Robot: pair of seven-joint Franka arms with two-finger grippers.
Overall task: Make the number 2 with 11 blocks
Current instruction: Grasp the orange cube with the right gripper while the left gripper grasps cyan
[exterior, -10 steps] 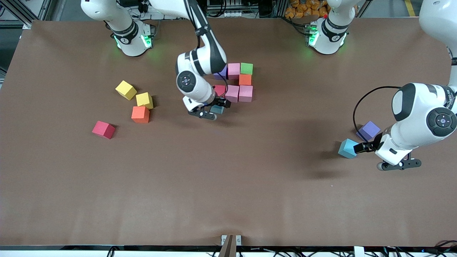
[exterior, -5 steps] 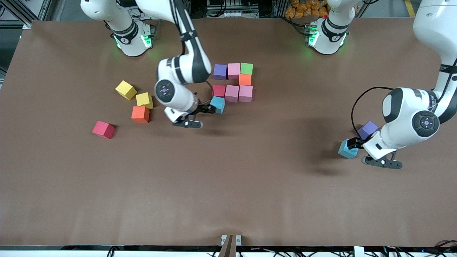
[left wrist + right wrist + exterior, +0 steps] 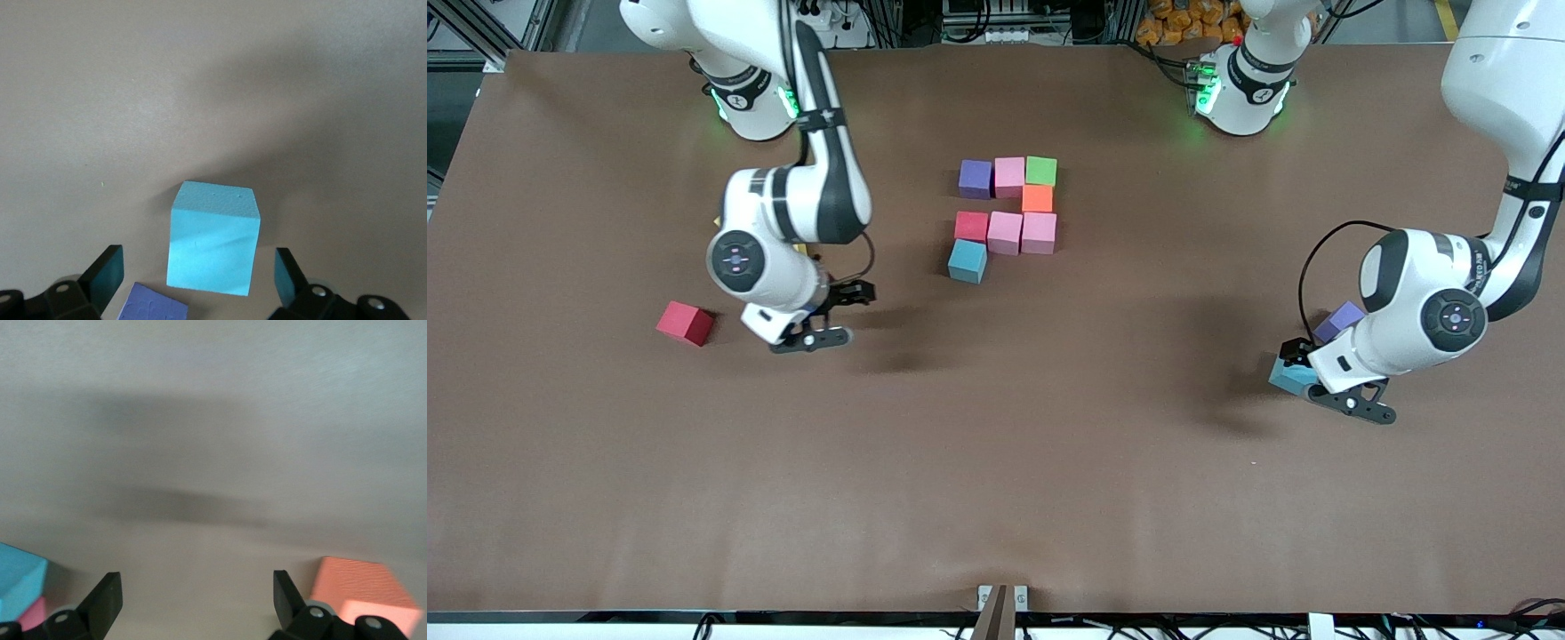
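My right gripper [image 3: 852, 296] hangs over bare table toward the right arm's end, fingers apart and holding nothing. The arm's body covers whatever lies under it in the front view. A loose red foam cube [image 3: 685, 322] sits just beside it, nearer that end of the table.

My left gripper [image 3: 1294, 360] is lowering over the table toward the left arm's end, fingers spread on either side of a loose light blue foam cube [image 3: 213, 240], not touching its faces. A loose purple foam cube [image 3: 1338, 318] lies just beside it, mostly visible beside the wrist in the front view.

At mid-table the grouped foam cubes stand touching: purple [image 3: 975, 178], pink [image 3: 1009, 175], green [image 3: 1040, 170]; orange [image 3: 1037, 197] below the green; then red [image 3: 971, 226] and two pink [image 3: 1023, 232]; a light blue cube [image 3: 967, 260] sits nearest the front camera.

The right wrist view alone shows a single orange foam cube [image 3: 365, 588] beside one finger.

The table surface [image 3: 996, 462] is plain matte brown.
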